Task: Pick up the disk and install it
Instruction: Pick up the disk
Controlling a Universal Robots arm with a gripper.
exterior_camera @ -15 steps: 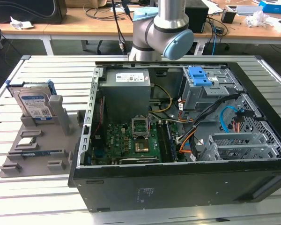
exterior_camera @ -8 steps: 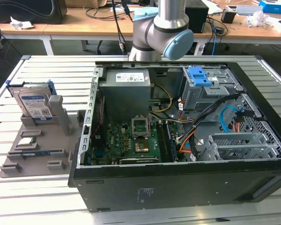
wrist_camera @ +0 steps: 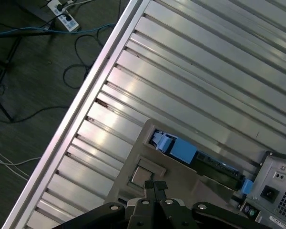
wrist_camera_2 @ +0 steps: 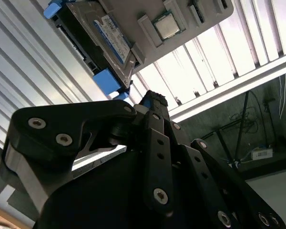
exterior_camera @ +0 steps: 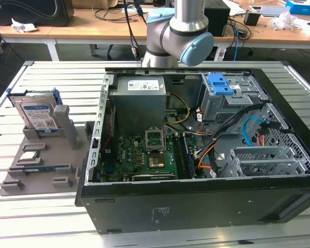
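**Disk in holder, gripper empty**

The disk is seen standing on edge in a grey holder on the slatted table, at the exterior view's left of the open case. In the first wrist view the gripper is seen near the holder, apart from the disk, its jaws closed together with nothing held.

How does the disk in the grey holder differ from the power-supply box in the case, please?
The disk stands tilted in a grey holder outside the case; the power-supply box sits inside it. The disk is far smaller than the box. The disk has a blue frame; the box is plain grey. Both carry labels.
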